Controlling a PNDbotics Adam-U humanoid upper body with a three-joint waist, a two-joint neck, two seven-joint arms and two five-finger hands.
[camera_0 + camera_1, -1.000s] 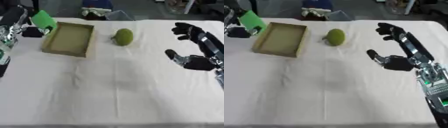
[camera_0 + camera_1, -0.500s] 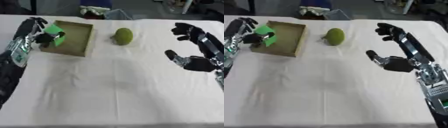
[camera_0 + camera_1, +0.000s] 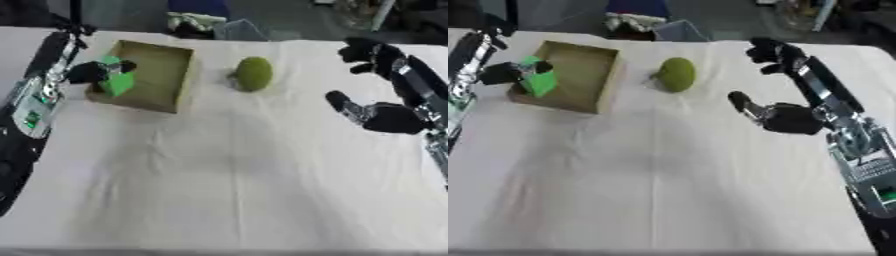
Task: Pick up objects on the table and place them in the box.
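An open cardboard box [image 3: 162, 70] lies at the table's far left. My left hand [image 3: 86, 72] hangs over the box's left wall, fingers opened, letting go of a bright green block [image 3: 116, 81]. A green, pear-like fruit [image 3: 254, 73] rests on the white cloth to the right of the box. My right hand [image 3: 787, 117] hovers open at the right side, well clear of the fruit, thumb towards it and fingers spread up to the far edge.
White cloth covers the table [image 3: 227, 170], and its middle and near part is bare. Dark objects and a pale bundle [image 3: 197, 22] lie beyond the far edge.
My left hand has carried the green block rightwards and down until it is over the box's left wall. The right hand has stayed where it was.
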